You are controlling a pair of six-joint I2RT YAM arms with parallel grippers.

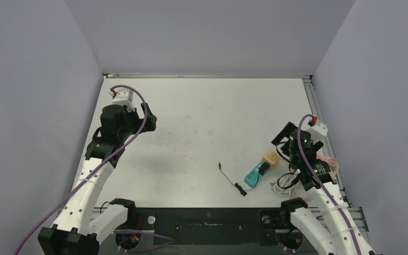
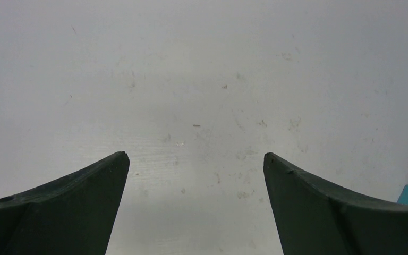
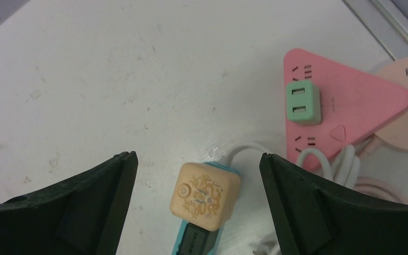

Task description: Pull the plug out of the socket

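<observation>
While the left gripper (image 2: 196, 156) and right gripper (image 3: 198, 156) were held wide and empty, the black plug (image 1: 264, 169) was noted seated in the teal socket strip (image 1: 251, 178), under the right gripper, beside a tan cube (image 3: 204, 195). It was judged rigid, light and tightly seated, best gripped by its sides, not its cable.

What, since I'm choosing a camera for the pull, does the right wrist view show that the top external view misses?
Only right wrist: a green adapter seated in a pink triangular power strip. Only top external: the left arm and a loose black cable on the table. Both: the tan cube plug on the blue socket strip.
</observation>
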